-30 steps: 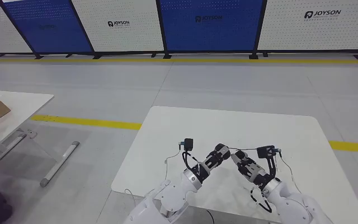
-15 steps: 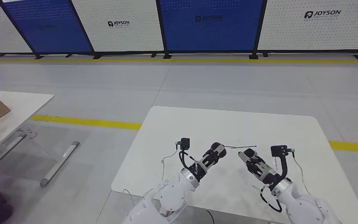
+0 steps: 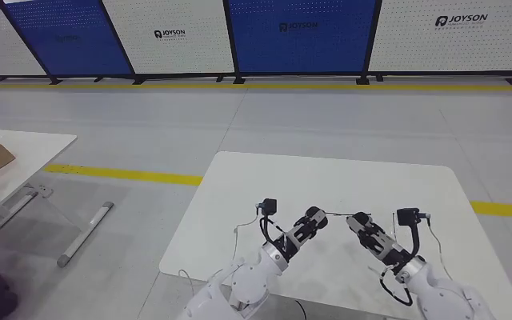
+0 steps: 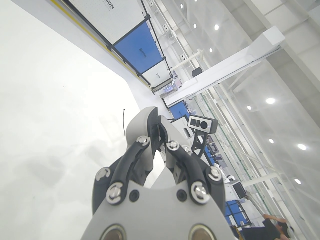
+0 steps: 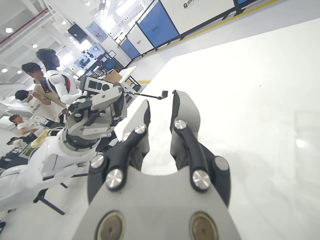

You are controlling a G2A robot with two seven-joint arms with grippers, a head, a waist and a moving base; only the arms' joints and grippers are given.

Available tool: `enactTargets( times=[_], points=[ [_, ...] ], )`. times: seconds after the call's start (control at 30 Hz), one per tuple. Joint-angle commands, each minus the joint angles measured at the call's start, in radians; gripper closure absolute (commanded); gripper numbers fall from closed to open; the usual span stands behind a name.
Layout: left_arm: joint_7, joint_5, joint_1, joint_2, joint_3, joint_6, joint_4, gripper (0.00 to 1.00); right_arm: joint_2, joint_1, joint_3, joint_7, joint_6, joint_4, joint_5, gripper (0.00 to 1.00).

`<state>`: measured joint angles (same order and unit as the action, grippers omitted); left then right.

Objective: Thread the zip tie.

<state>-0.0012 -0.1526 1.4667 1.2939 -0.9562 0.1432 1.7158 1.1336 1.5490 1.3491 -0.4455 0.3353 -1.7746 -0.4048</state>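
Note:
A thin black zip tie (image 3: 338,214) spans the gap between my two grippers above the white table (image 3: 320,172). My left gripper (image 3: 318,216) is shut on one end of it. In the left wrist view, the shut gripper (image 4: 157,118) has the zip tie (image 4: 124,122) poking out beside one finger. My right gripper (image 3: 358,219) is open. In the right wrist view, the zip tie's small square head (image 5: 164,94) lies between the spread fingertips of the right gripper (image 5: 162,99), and the strap runs back to the left gripper (image 5: 122,93).
Both grippers are near the table's front edge, with bare tabletop (image 3: 376,180) behind them. A second white table (image 3: 32,148) stands far left across the floor. Blue and white partition panels (image 3: 300,36) line the back.
The grippers were close together a second ago. The right gripper drew away to the right, baring the zip tie sticking out of the left gripper, and now sits at the tie's free end.

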Motion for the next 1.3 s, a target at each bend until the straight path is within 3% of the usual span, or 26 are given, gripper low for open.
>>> enactTargets(
  times=[0.0,0.1,0.13,0.53,0.63,0.67,0.73,1.13,1.17,1.23,1.27],
  points=[
    [-0.007,-0.008,-0.002,0.000,0.005,-0.005,-0.002,1.00,-0.001,-0.001,0.004,-0.002,0.004,0.001,0.004,0.82],
    [-0.004,-0.011,-0.004,0.002,0.011,-0.007,-0.004,1.00,-0.002,-0.006,0.006,-0.004,0.005,0.008,0.009,0.88],
    [-0.004,-0.010,-0.005,0.002,0.011,-0.007,-0.005,1.00,-0.002,-0.008,0.006,-0.004,0.004,0.010,0.009,1.00],
    [-0.007,-0.010,-0.010,0.003,0.012,-0.020,-0.004,1.00,-0.003,-0.021,-0.003,-0.012,0.005,0.014,0.010,1.00],
    [-0.020,-0.024,-0.014,0.003,0.017,-0.032,-0.004,0.64,-0.003,-0.022,-0.003,-0.012,0.003,0.011,0.009,1.00],
    [-0.022,-0.033,-0.016,0.003,0.018,-0.037,-0.005,0.58,-0.004,-0.022,-0.003,-0.011,0.002,0.011,0.008,1.00],
    [-0.022,-0.050,-0.019,0.003,0.020,-0.047,-0.008,0.57,-0.004,-0.022,-0.004,-0.010,0.000,0.009,0.007,1.00],
    [-0.012,-0.061,-0.039,0.009,0.034,-0.067,-0.032,0.70,-0.004,-0.019,-0.027,0.005,-0.012,-0.014,-0.051,1.00],
    [-0.012,-0.061,-0.040,0.009,0.034,-0.068,-0.033,0.76,-0.004,-0.017,-0.030,0.010,-0.014,-0.016,-0.055,1.00],
    [-0.008,-0.064,-0.042,0.010,0.035,-0.071,-0.035,1.00,-0.004,-0.015,-0.032,0.015,-0.014,-0.017,-0.058,1.00],
    [-0.007,-0.066,-0.042,0.010,0.036,-0.073,-0.035,1.00,-0.004,-0.015,-0.033,0.017,-0.014,-0.017,-0.058,1.00]
  ],
)
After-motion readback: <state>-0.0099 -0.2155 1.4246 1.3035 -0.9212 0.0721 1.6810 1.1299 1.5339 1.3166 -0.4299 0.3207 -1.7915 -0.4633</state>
